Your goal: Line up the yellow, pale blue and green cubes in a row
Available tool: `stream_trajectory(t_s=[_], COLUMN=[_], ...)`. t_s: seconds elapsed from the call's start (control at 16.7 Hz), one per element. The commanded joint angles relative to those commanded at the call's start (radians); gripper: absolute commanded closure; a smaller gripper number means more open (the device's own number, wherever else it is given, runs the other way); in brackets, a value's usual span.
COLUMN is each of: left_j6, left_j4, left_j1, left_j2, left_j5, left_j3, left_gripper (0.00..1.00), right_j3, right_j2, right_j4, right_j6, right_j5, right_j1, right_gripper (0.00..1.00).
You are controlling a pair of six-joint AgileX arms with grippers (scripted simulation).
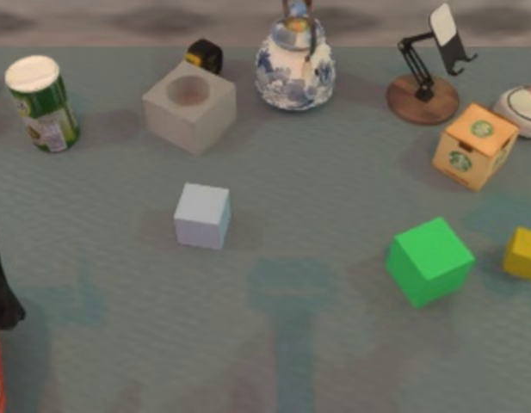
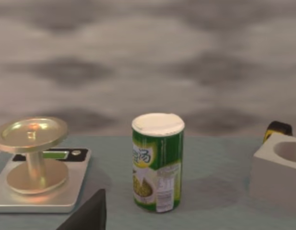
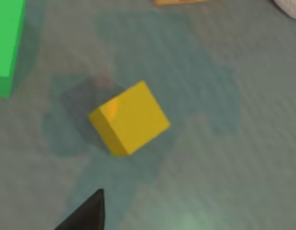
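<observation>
Yellow cube under right claw.

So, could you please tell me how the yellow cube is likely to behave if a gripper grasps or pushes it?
The yellow cube looks rigid, with flat faces, so it should slide rather than roll. It is the smallest cube, so probably light. It sits skewed on the table, so a push may turn it.

Far left: green snack canister, upright, white lid. Beside it toward the centre, grey block with a round hollow; a black-and-yellow tape measure just behind. Far centre: blue-and-white teapot. Far right: phone stand on a round wooden base. Tan box with green logos stands nearer. Left wrist view shows a scale carrying a brass pedestal dish.
</observation>
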Motion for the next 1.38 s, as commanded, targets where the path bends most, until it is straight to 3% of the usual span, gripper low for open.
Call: stream_trajectory(t_s=[0.3, 0.6, 1.14, 1.38], left_j6=[0.000, 0.000, 0.000, 0.000], left_j4=[0.000, 0.000, 0.000, 0.000], left_j1=[0.000, 0.000, 0.000, 0.000], left_j2=[0.000, 0.000, 0.000, 0.000], left_j5=[0.000, 0.000, 0.000, 0.000], left_j3=[0.000, 0.000, 0.000, 0.000], left_gripper=[0.00, 0.00, 0.00, 0.00], right_j3=[0.313, 0.535, 0.585, 0.531], right_j2=[0.494, 0.779, 0.833, 0.892], right_j4=[-0.236, -0.377, -0.401, -0.291], right_j6=[-0.256, -0.423, -0.461, -0.462], right_j5=[0.002, -0.002, -0.004, -0.004], right_j1=[0.017, 0.028, 0.026, 0.030], right_gripper=[0.00, 0.00, 0.00, 0.00])
